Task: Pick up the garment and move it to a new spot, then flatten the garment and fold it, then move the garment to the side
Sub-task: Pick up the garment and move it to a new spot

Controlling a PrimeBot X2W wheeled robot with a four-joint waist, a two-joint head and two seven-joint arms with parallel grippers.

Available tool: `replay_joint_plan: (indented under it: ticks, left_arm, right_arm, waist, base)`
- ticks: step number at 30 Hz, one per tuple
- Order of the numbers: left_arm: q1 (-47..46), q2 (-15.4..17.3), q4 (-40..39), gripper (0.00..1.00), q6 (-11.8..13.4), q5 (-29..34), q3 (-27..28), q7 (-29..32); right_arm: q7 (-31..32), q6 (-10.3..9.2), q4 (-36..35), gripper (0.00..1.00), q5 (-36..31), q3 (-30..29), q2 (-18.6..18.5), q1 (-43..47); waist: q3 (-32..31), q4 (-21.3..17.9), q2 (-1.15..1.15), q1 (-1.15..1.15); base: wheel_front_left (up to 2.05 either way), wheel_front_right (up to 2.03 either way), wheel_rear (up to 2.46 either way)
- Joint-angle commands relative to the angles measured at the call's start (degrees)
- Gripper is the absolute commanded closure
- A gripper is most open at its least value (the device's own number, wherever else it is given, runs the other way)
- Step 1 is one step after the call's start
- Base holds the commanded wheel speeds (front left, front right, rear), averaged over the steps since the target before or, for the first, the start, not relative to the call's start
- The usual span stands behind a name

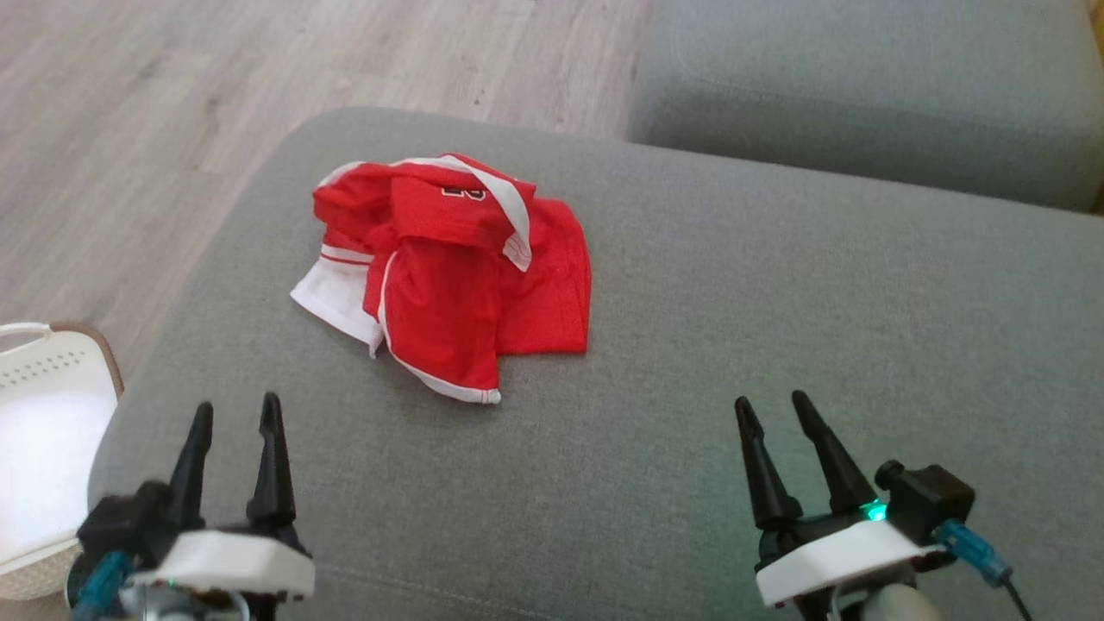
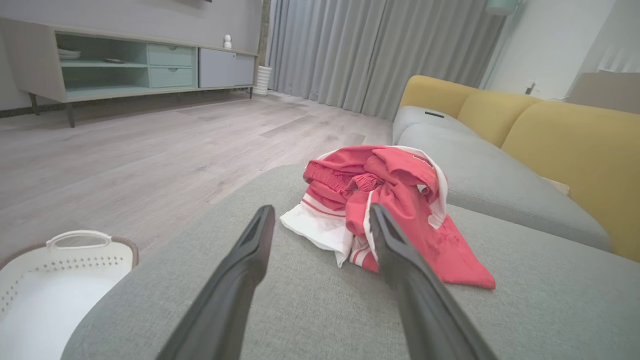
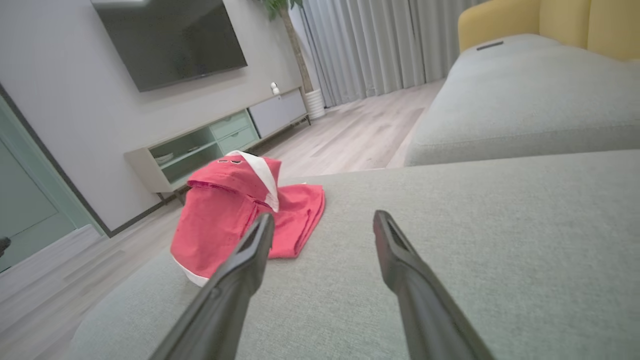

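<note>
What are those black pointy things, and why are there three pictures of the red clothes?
They are a robot's fingers. The head view comes from a camera on its head: its left fingers and right fingers stand open, holding nothing. The two wrist views come from cameras on its wrists, looking along each pair. A crumpled red and white garment lies on a grey sofa cushion. A white basket sits beside the cushion.

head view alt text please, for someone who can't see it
A crumpled red garment with white trim lies on a grey sofa cushion. The left gripper and right gripper are open and empty near the bottom edge, short of it. A white basket sits at lower left.
</note>
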Motion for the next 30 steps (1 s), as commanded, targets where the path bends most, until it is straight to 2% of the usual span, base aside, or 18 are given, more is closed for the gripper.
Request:
replay_joint_plan:
  ticks: [1, 4, 8, 13, 18, 23, 26, 30]
  left_arm:
    - [-4.88, 0.11, -1.45, 0.00, -0.56, 0.78, 2.21, -0.70]
    - [-9.26, 1.62, 0.77, 0.00, -1.67, 2.21, 2.31, -0.70]
    - [-17.71, 5.63, 6.68, 0.00, -2.89, 3.71, -0.04, -0.20]
    - [-34.25, 12.19, 15.54, 0.00, -3.73, 3.46, -6.29, 8.00]
    - [-45.67, 17.92, 21.66, 0.00, -3.80, -2.52, -16.98, 15.88]
    - [-52.84, 23.24, 26.33, 0.00, -3.81, -9.79, -25.53, 21.73]
    - [-56.05, 26.34, 29.12, 0.00, -3.81, -12.05, -28.66, 23.02]
    - [-59.08, 28.41, 32.48, 0.00, -3.82, -14.80, -31.97, 23.86]
  right_arm:
    - [-0.62, -0.04, -1.90, 0.00, -0.45, 0.79, -0.39, -2.96]
    - [-0.62, -0.04, -2.51, 0.00, -1.52, -0.14, -0.39, -4.23]
    - [-0.62, -0.04, -3.31, 0.00, -2.34, -1.76, -0.39, -6.08]
    - [-0.62, -0.04, -4.03, 0.00, -3.69, -2.90, -0.39, -8.65]
    - [-0.62, -0.04, -4.31, 0.00, -4.06, -3.22, -0.39, -10.65]
    - [-0.62, -0.04, -4.33, 0.00, -3.82, -3.07, -0.39, -12.01]
    - [-0.62, -0.04, -4.25, 0.00, -3.40, -3.09, -0.39, -12.62]
    - [-0.62, -0.04, -4.28, 0.00, -3.00, -2.73, -0.39, -13.09]
  waist:
    - [1.34, -0.70, 0.00, 0.01]
    - [4.15, -1.80, 0.00, 0.01]
    - [8.09, -3.25, 0.00, 0.01]
    - [14.03, -5.65, 0.00, 0.01]
    - [17.79, -7.89, 0.00, 0.01]
    - [20.45, -10.33, 0.00, 0.01]
    - [21.65, -11.85, 0.00, 0.01]
    - [22.72, -13.13, 0.00, 0.01]
  base:
    - [0.00, 0.00, 0.00]
    - [0.00, 0.00, 0.00]
    - [0.00, 0.00, 0.00]
    - [0.00, 0.00, 0.00]
    - [0.00, 0.00, 0.00]
    - [0.00, 0.00, 0.00]
    - [0.00, 0.00, 0.00]
    - [0.00, 0.00, 0.00]
